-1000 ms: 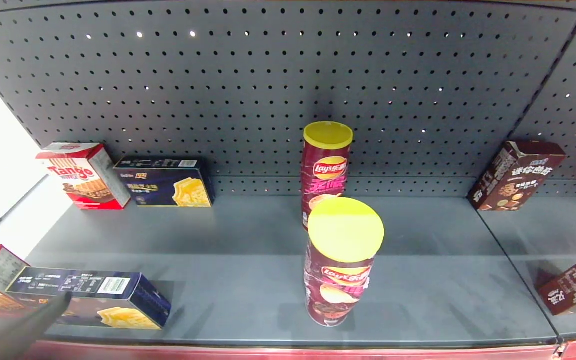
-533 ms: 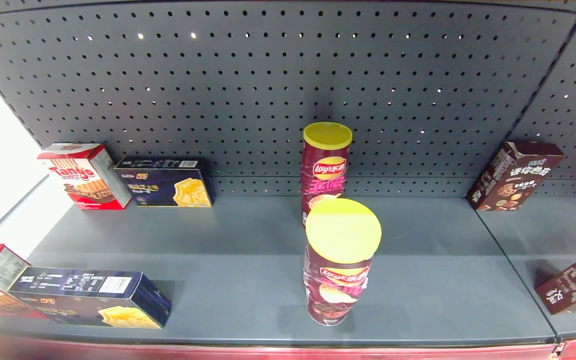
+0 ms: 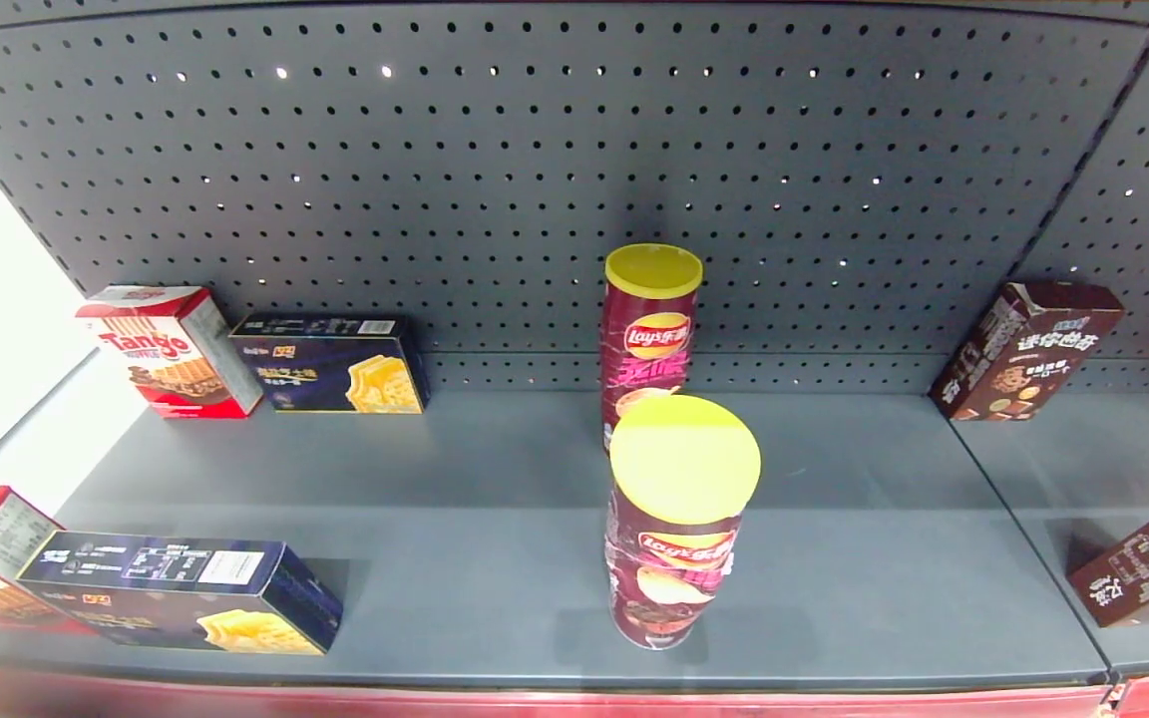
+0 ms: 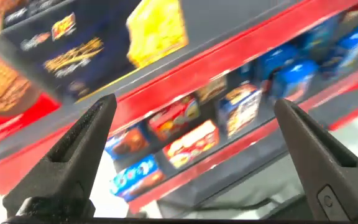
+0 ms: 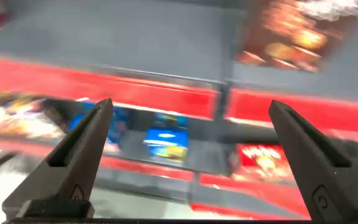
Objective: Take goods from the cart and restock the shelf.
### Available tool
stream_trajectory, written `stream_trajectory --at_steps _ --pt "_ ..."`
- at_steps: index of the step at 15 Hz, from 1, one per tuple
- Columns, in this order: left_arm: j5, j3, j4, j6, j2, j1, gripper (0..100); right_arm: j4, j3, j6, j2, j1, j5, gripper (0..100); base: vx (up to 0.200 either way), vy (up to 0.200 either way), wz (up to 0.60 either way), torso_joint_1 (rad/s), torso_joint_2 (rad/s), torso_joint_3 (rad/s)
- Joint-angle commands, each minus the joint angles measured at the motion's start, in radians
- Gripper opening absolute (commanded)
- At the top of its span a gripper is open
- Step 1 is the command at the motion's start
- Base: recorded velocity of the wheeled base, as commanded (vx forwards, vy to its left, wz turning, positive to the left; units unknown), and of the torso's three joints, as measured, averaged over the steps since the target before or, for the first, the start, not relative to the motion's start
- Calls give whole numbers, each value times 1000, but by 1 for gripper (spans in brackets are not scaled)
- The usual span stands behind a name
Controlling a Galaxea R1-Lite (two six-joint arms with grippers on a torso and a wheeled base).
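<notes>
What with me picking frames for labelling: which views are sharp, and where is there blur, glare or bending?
Head view: sharp, the front can crisp; white glare washes out the left edge; the back panel bows along its top, a wide-lens bend. Left wrist view: the blue box smears with motion, the left gripper looks sharper. Right wrist view: same smear behind the right gripper.

Front can (image 3: 670, 573) is maroon, its lid (image 3: 685, 460) yellow, shelf (image 3: 475, 499) grey.

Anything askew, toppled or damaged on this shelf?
Nothing stands out. The front chip can and rear chip can stand upright. The rear brown box looks tilted, but the pegboard seam beside it slants likewise, so probably the lens. No spill or damage shows.
</notes>
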State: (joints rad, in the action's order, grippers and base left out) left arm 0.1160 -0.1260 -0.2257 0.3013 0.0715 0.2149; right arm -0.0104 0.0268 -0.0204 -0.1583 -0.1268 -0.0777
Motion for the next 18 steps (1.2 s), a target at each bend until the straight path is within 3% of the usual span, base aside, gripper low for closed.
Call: stream_trajectory --at_steps 1,3,4,7,10,12,15,18 --pt "-6 3 2 12 27 -75 100 0 -1 11 -1 136 12 100 0 0 0 0 0 0" --pt "-2 3 2 47 27 -74 100 1 -2 40 102 101 35 100 0 0 0 0 0 0" --pt "-4 3 2 53 27 -74 100 0 -2 60 138 125 29 100 0 0 0 0 0 0" --pt "-6 5 3 56 27 -74 100 6 -25 -3 155 127 68 100 0 0 0 0 0 0" --pt "-7 5 3 50 27 -74 100 7 -25 19 155 127 81 100 0 0 0 0 0 0" --pt "-21 5 3 41 27 -78 100 7 -27 19 155 127 81 100 0 0 0 0 0 0" --pt "-137 3 3 -11 27 -78 100 7 -27 19 155 127 79 100 0 0 0 0 0 0" --pt "-139 6 8 -47 27 -78 100 7 -27 19 155 127 79 100 0 0 0 0 0 0"
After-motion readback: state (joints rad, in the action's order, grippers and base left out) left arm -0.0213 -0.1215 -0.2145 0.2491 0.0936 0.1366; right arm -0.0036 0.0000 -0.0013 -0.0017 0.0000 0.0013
